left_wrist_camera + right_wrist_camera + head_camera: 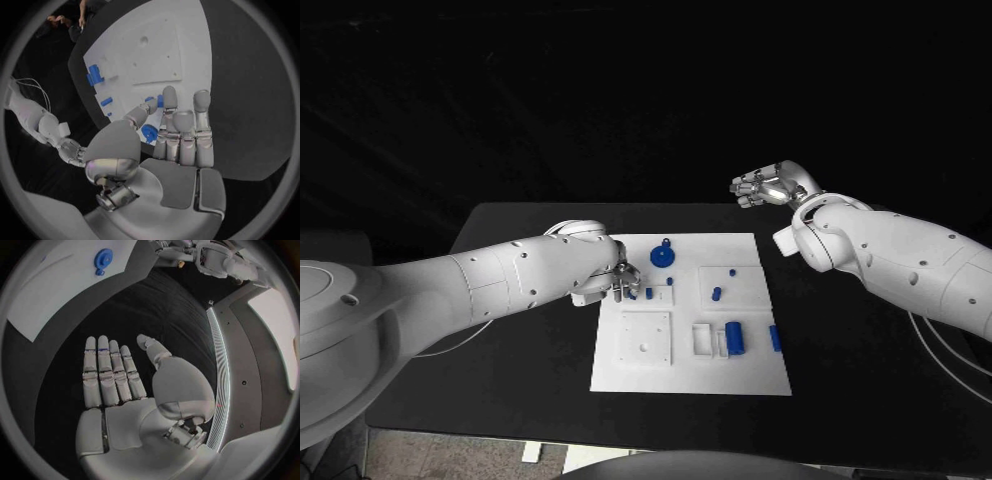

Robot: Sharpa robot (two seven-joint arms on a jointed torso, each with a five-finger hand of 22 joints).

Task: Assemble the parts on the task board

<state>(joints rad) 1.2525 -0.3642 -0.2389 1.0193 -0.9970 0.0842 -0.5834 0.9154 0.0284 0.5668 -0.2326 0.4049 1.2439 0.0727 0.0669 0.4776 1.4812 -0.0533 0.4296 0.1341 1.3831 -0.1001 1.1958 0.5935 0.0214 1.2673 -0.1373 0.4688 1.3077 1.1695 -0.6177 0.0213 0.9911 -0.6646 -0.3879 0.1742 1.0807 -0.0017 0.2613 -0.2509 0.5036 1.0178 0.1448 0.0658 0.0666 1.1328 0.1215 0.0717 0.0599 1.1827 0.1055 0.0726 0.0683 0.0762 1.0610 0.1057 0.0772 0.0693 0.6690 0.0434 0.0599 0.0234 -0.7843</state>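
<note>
The left robot hand (606,283) reaches in from the left of the head view to the upper left edge of the white task board (635,372), fingers closed at the small blue parts (649,293) there, most likely holding one. The right robot hand (769,186) is raised above the black table (848,330) in the upper right of that view, well apart from the board, fingers straight, side by side and empty. A blue round part (662,256) lies near the board's top edge, and a blue cylinder (733,335) lies beside the small white trays lower right.
</note>
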